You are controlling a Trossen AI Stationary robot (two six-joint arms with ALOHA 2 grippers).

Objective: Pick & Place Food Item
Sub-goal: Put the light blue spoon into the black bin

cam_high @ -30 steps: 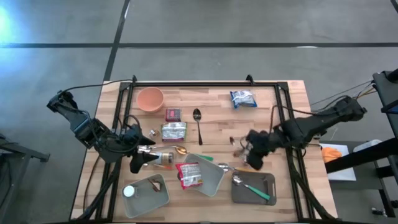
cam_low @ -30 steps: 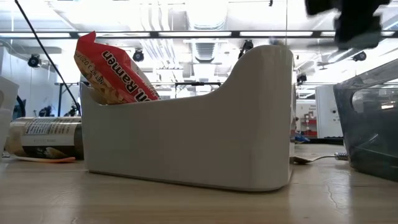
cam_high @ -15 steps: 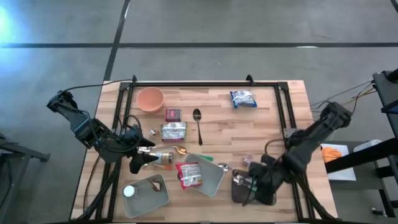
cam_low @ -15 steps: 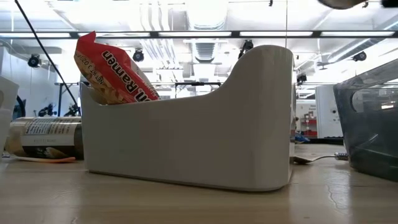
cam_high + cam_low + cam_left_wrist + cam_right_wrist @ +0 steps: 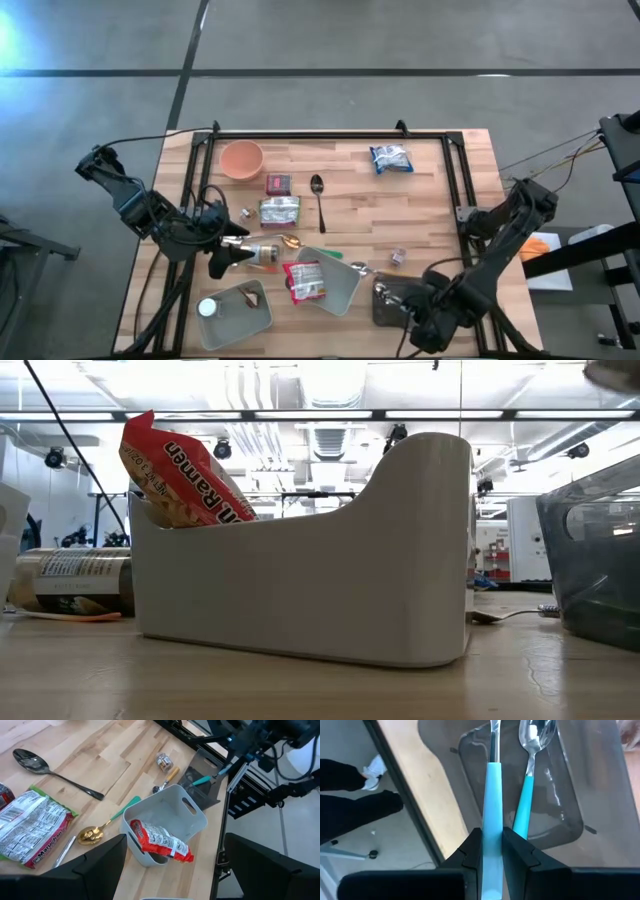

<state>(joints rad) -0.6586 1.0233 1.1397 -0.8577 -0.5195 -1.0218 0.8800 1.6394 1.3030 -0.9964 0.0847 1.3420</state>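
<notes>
Teal-handled utensil (image 5: pixel 490 795) is pinched between the right gripper's (image 5: pixel 491 851) fingers, jaws pressed tight on the handle. That gripper (image 5: pixel 425 320) hangs over the dark tray (image 5: pixel 430 292) at the near right of the table (image 5: pixel 440 180). A second teal-handled spoon (image 5: pixel 529 785) already lies in that tray. Can't tell which kind of utensil is held, since its head runs out of the wrist view.

Left gripper (image 5: pixel 222 262) waits at the near left with fingers spread wide, holding nothing, just beside a lying jar (image 5: pixel 262 252).

Food side of the job:
- Ramen packet (image 5: pixel 305 280) sits in the pale bin (image 5: pixel 345 290) near centre, propped against the wall; low view shows it (image 5: pixel 180 470) sticking up above the rim (image 5: pixel 300 520). I'd call that one done.
- Green noodle packet (image 5: pixel 279 210), small dark red packet (image 5: pixel 278 184) and blue-white bag (image 5: pixel 390 158) lie loose on the table, far side.
- Small jar (image 5: pixel 397 257) stands alone between bin and right arm.
- Loose black spoon (image 5: pixel 318 192) mid-table, gold spoon (image 5: pixel 290 241) near the left gripper.
- Orange bowl (image 5: pixel 241 157) far left, grey container (image 5: pixel 240 312) near left holding a couple of small items, not identifiable.

Judgement: partly through. One packet is binned and one utensil trayed; the held one looks about ready to be dropped in. Several food items are left to sort.
</notes>
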